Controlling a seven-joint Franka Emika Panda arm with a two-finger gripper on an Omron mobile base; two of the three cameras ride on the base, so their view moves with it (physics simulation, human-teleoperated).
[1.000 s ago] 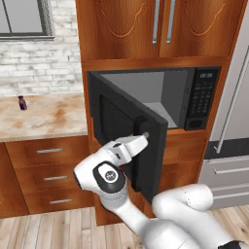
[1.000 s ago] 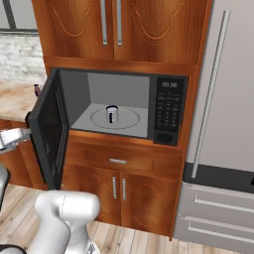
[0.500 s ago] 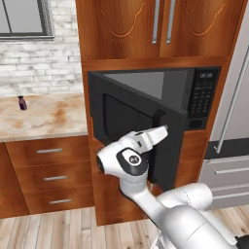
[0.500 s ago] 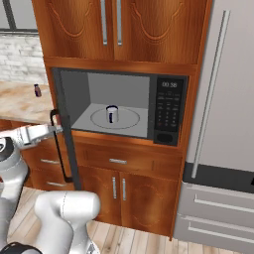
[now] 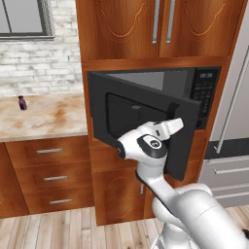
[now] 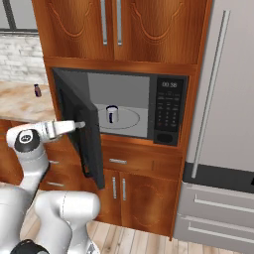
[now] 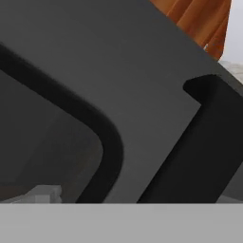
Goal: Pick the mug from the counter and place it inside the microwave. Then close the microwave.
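Now, starting at the far left, the tiny dark bottle (image 5: pixel 22 102) is standing upright near the back of the counter (image 5: pixel 48 119), close to the brick wall (image 5: pixel 39 68), and it is showing again in the right base view (image 6: pixel 36 90) at the counter's (image 6: pixel 20 101) far edge. Below the marble-look top, the drawers (image 5: pixel 51 172) with silver handles are sitting shut.

Moving right, the arm is reaching toward the microwave door (image 5: pixel 141 124), which is hanging partly open — swung out at an angle from its hinge on the left side. The gripper (image 5: pixel 174 125) is lying against the door's outer face just beside the black bar handle (image 5: pixel 170 109); from the right base view the gripper (image 6: pixel 77 125) is touching the door (image 6: pixel 82 134) at about mid-height. Whether its fingers are spread or pressed together I cannot tell, since the tips are too small and blurred. In the hand view the door's dark face (image 7: pixel 95 71), the rounded window border and the bar handle (image 7: pixel 194 152) are sitting very close to the lens.

Further right, the mug (image 6: pixel 112 114) is standing upright on the round turntable (image 6: pixel 131 118) inside the microwave (image 6: pixel 171 79), well apart from the gripper. The keypad (image 6: pixel 167 111) is glowing faintly — and the steel refrigerator (image 6: pixel 223 124) is standing at the far right.
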